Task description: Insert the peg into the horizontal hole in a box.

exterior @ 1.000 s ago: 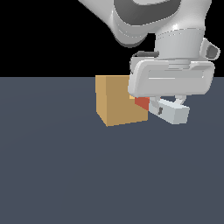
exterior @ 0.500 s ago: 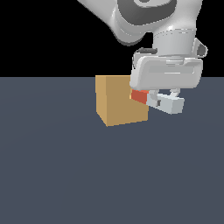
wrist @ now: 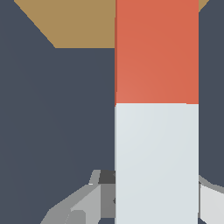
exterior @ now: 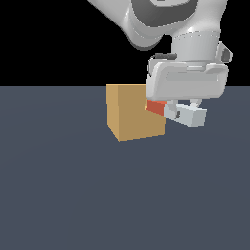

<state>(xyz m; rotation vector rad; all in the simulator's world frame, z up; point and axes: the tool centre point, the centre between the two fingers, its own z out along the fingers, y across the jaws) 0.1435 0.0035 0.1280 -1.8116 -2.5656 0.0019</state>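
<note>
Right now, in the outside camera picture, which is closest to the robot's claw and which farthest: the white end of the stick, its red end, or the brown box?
1. The peg's white end, held in the gripper.
2. Its red end, toward the exterior view's left.
3. The box, farthest left, touching the red end.

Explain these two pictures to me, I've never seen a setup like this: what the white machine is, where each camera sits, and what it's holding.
These are simulator renders. The white machine is a robot arm; its grasping part is the end effector. The exterior view comes from a camera off the arm, watching the scene. The wrist view comes from a camera on the arm's wrist, looking along what it carries. On the dark grey surface sits a tan box. The end effector holds a peg, a square bar, red-orange on one half and pale grey-white on the other, gripped on the pale half. The red end points at the box and reaches its side. The hole is not visible in either picture.
</note>
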